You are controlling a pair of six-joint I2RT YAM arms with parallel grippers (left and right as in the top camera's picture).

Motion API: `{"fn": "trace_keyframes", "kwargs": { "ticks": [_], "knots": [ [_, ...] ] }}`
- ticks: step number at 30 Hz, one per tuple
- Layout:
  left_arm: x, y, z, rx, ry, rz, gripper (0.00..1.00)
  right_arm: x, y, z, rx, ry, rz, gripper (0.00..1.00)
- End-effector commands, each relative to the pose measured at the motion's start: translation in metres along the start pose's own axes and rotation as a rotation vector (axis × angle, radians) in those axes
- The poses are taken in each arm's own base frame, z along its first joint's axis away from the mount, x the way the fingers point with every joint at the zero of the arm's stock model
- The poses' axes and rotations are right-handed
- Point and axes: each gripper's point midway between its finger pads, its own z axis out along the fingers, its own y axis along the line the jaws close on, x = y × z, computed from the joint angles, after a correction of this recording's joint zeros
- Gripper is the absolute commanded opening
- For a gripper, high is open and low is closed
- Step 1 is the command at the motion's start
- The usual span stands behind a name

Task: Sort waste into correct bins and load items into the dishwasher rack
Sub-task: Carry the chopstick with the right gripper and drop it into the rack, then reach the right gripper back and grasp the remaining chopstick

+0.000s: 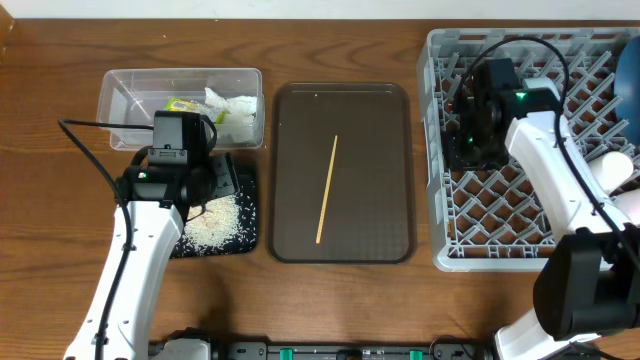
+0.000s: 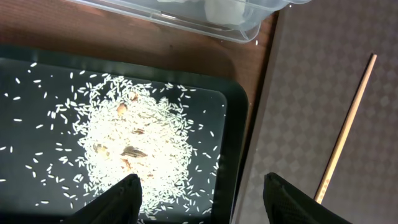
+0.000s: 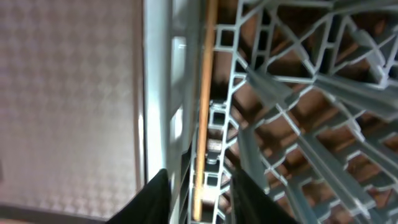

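Right gripper (image 3: 200,182) is seen low at the left wall of the dishwasher rack (image 1: 500,215). Its jaws stand slightly apart around one chopstick (image 3: 205,93), which is not pinched and lies along the wall channel. The release step is judged in hand. A straight vertical lift is advised so the stick isn't dragged by a finger, and seating should be confirmed before leaving. The other chopstick (image 1: 327,190) is found on the brown tray (image 1: 385,200), well apart from the rack. Left gripper (image 2: 202,199) is held with jaws wide apart, empty, over the rice (image 2: 143,137) in the black tray (image 2: 231,124). The wooden table (image 1: 340,40) is tightly packed, and little clearance is left between the brown tray and the rack.
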Motion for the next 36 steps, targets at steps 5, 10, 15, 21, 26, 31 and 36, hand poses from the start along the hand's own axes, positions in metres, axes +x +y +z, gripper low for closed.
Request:
{"fn": "trace_keyframes", "kwargs": {
  "ticks": [5,10,15,21,26,31,36],
  "knots": [
    [-0.001,0.004,-0.001,-0.017,-0.004,-0.002,0.65,-0.058,0.051,-0.081,-0.168,-0.265,-0.088,0.4],
    [-0.001,0.004,-0.001,-0.018,-0.003,-0.002,0.65,-0.07,0.115,-0.088,-0.314,-0.347,-0.213,0.47],
    [-0.001,0.007,-0.001,-0.034,-0.005,-0.004,0.65,-0.056,0.17,-0.057,-0.315,-0.301,-0.278,0.52],
    [0.003,0.026,-0.002,-0.111,0.006,-0.055,0.65,-0.029,0.21,0.005,-0.177,-0.189,-0.265,0.54],
    [0.005,0.037,-0.003,-0.129,0.022,-0.085,0.65,-0.001,0.229,0.059,-0.099,-0.076,-0.177,0.54],
    [0.005,0.04,-0.003,-0.133,0.023,-0.094,0.65,0.025,0.234,0.1,-0.045,0.029,-0.102,0.51],
    [0.005,0.04,-0.003,-0.133,0.023,-0.094,0.65,0.041,0.229,0.125,0.009,0.094,-0.075,0.48]
  ]
}}
